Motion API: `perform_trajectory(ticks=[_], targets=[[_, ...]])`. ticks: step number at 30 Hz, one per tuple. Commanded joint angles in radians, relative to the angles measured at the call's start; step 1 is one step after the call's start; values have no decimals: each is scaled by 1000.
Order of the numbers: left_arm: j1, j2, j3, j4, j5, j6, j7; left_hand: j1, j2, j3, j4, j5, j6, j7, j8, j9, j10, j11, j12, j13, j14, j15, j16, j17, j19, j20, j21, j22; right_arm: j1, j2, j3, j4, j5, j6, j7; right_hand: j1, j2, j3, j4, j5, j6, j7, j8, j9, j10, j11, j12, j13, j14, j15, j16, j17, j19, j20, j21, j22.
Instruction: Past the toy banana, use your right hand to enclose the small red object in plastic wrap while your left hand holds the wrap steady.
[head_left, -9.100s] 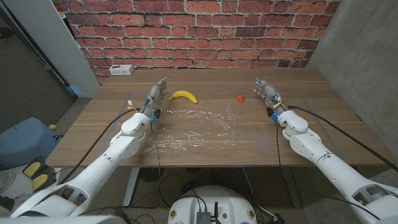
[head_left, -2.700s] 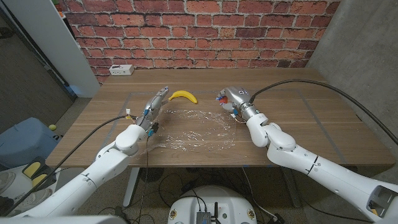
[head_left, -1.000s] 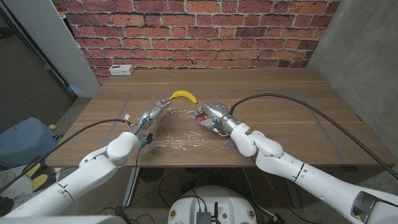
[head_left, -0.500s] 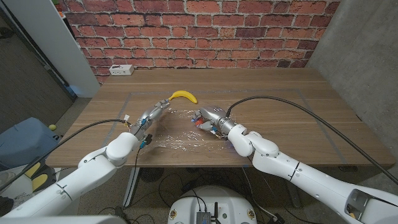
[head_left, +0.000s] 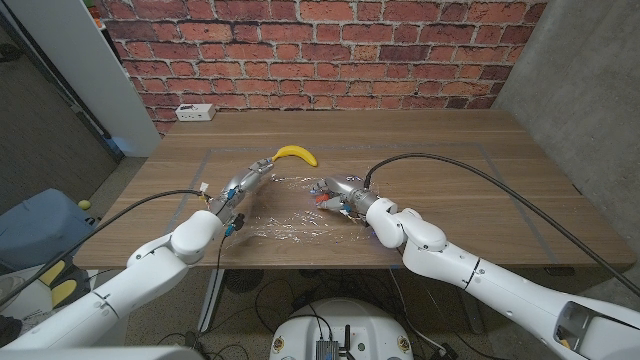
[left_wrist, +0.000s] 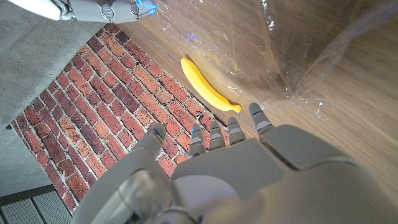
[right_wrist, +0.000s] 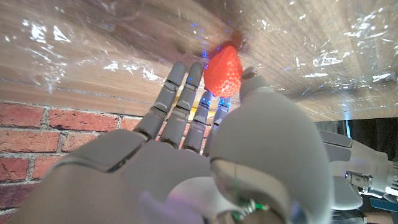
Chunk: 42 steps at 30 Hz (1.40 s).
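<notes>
From the head view we see our left hand (head_left: 245, 183) stretched out, fingers extended and holding nothing, at the left edge of the crinkled plastic wrap (head_left: 300, 215) just short of the toy banana (head_left: 295, 153), while our right hand (head_left: 335, 190) hovers over the wrap's middle with something red in its fingers. In the left wrist view our fingers (left_wrist: 211, 135) reach toward the banana (left_wrist: 208, 87) beside the wrap (left_wrist: 323, 43). In the right wrist view we pinch a red toy strawberry (right_wrist: 222, 70) over the wrap (right_wrist: 112, 43).
</notes>
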Motion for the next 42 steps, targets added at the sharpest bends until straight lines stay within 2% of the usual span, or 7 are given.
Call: perform_trajectory(ticks=[1,6,10,18,25,34,42], targets=[[-21,-6,11,21,2,-14,-18,10,0,5,-7,-3,6,-6,2,4,3,2,4,4,8,-3,0,2,-41,14,-4,5,-7,-27,21,-42,63,-43,43,-128,-39,-55,49,22,-81,6,0,-1,-45,10,-1,-6,-26,-96,-17,3,-30,35,-23,-2],[-26,-8,14,24,3,-17,-20,10,0,5,-8,-4,6,-5,1,4,4,2,4,4,8,-3,0,2,-41,14,-4,5,-42,-31,74,-37,163,3,-20,-201,-40,-81,83,31,-108,24,4,-2,-66,21,1,-10,-53,-75,-27,8,-50,45,-39,-2],[-31,-9,15,27,1,-18,-24,10,0,5,-8,-4,7,-6,1,4,4,3,4,4,8,-3,0,2,-41,14,-5,5,-87,-31,131,-27,251,56,-113,-231,7,-73,105,37,-108,41,11,-2,-67,43,6,-11,-57,-54,-26,14,-52,53,-45,-1],[-49,-13,27,38,1,-17,-38,9,0,5,-9,-4,6,-6,0,4,2,2,2,4,8,-3,-1,3,-40,14,-6,6,-113,-41,170,-51,300,-1,-177,-285,30,-83,130,30,-93,56,19,-2,-66,59,10,-14,-70,-24,-30,17,-63,69,-55,0],[-62,-16,35,43,1,-13,-45,7,0,5,-8,-5,6,-6,-1,4,2,2,2,4,8,-3,-1,3,-40,14,-7,6,-121,-26,148,-70,235,-110,-260,-200,76,-28,68,27,-106,46,16,-3,-86,47,7,-17,-101,-34,-53,2,-61,65,-60,0],[-73,-16,42,49,-1,-8,-51,4,0,4,-8,-5,7,-5,-1,4,2,4,1,4,8,-3,-1,4,-40,14,-9,7,-112,-13,125,-87,195,-247,-295,-198,77,-22,60,18,-113,40,16,-3,-105,40,4,-18,-139,-33,-75,-5,-67,60,-66,0],[-82,-19,46,54,-3,-5,-54,2,0,4,-7,-5,7,-6,-2,4,2,5,0,4,8,-4,-2,4,-39,14,-10,7,-104,9,109,-92,178,-375,-321,-225,55,-33,51,-1,-101,41,22,-2,-112,42,10,-20,-283,-1,-145,-28,-137,68,-102,-1]])
